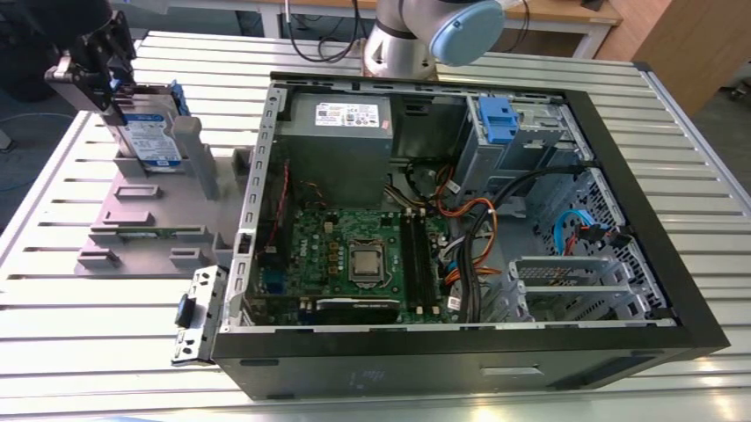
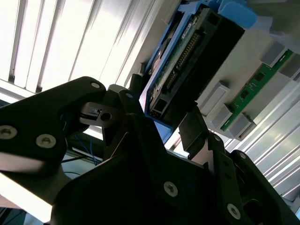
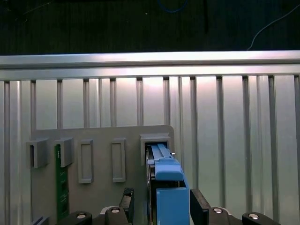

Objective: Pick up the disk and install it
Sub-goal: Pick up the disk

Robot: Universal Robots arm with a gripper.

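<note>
The claw [image 3: 161, 205] is straddling the disk [image 3: 168, 187], jaws apart, not clamping it. The disk is standing upright in the grey stand [image 1: 153, 211], which is sitting beside the open computer case [image 1: 411, 365] on the bench [image 1: 94, 334].

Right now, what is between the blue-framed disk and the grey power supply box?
In the exterior view, an upright post of the grey stand and then the computer case's metal side wall lie between the disk and the power supply box.

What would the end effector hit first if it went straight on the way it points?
The disk: it stands on edge in the grey stand, squarely in the line of the end effector. Depth is unclear, so they may already touch.
</note>
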